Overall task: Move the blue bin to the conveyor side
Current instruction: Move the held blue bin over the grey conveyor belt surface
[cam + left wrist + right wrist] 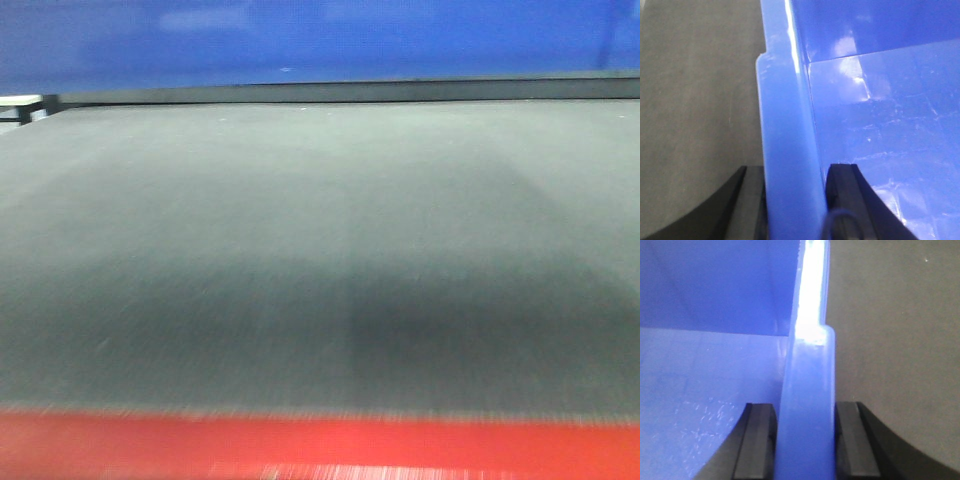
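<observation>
So the big glossy royal-blue rectangular plastic bin (880, 125) is gripped from both sides at once. Its thick top rim is pinched by the left hand (792, 200), with one finger (752, 210) kept outside the wall and the other dropped inside the bin, and the same is done by the right hand (807, 440) on its own wall. Both hands look clamped tight on the rim, with no gap to be seen either side of the plastic. A two-sided grip was probably picked because a bin this wide can't really be kept level from one edge. Just past the outer finger of each hand the wide flat dark grey woven-textured conveyor belt (320, 250) is seen, so the bin is over or on the belt; lifted or resting can't be told. Ahead of the inner fingers only bare, scuffed bin floor is shown. No hand is caught in the front view, just a blurry red strip (320, 450) along one belt edge and a blue band (320, 40) with a dark rail (350, 90) under it at the other. That band may be bin wall, but it can't be confirmed. Nothing is spotted lying on the belt, so the rail is likely the only thing to be watched.
</observation>
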`<act>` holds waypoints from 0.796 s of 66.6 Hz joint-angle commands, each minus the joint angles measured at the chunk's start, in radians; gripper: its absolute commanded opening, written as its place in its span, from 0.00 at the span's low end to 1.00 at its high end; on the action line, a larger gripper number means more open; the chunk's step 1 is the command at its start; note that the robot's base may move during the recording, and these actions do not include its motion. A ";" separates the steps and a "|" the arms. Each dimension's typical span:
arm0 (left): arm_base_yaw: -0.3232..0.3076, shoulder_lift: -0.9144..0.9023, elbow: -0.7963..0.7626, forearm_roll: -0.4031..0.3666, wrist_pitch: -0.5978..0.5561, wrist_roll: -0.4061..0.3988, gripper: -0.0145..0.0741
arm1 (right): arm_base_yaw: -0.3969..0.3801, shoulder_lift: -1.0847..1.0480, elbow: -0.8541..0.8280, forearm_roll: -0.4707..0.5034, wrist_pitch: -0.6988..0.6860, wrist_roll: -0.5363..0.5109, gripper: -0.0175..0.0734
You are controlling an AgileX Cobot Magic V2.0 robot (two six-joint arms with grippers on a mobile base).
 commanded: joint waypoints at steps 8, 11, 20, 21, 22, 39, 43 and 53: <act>-0.011 -0.015 -0.019 -0.015 -0.084 0.011 0.14 | 0.003 -0.019 -0.017 0.000 -0.119 -0.023 0.11; -0.011 -0.015 -0.019 -0.015 -0.084 0.011 0.14 | 0.003 -0.019 -0.017 0.000 -0.119 -0.023 0.11; -0.011 -0.015 -0.019 -0.015 -0.084 0.011 0.14 | 0.003 -0.019 -0.017 0.000 -0.119 -0.023 0.11; -0.011 -0.015 -0.019 -0.015 -0.084 0.011 0.14 | 0.003 -0.019 -0.017 0.000 -0.119 -0.023 0.11; -0.011 -0.015 -0.019 -0.015 -0.084 0.011 0.14 | 0.003 -0.019 -0.017 0.000 -0.119 -0.023 0.11; -0.011 -0.015 -0.019 -0.015 -0.084 0.011 0.14 | 0.003 -0.019 -0.017 0.000 -0.119 -0.023 0.11; -0.011 -0.015 -0.019 -0.015 -0.084 0.011 0.14 | 0.003 -0.019 -0.017 0.000 -0.119 -0.023 0.11; -0.011 -0.015 -0.019 -0.015 -0.084 0.011 0.14 | 0.003 -0.019 -0.017 0.000 -0.119 -0.023 0.11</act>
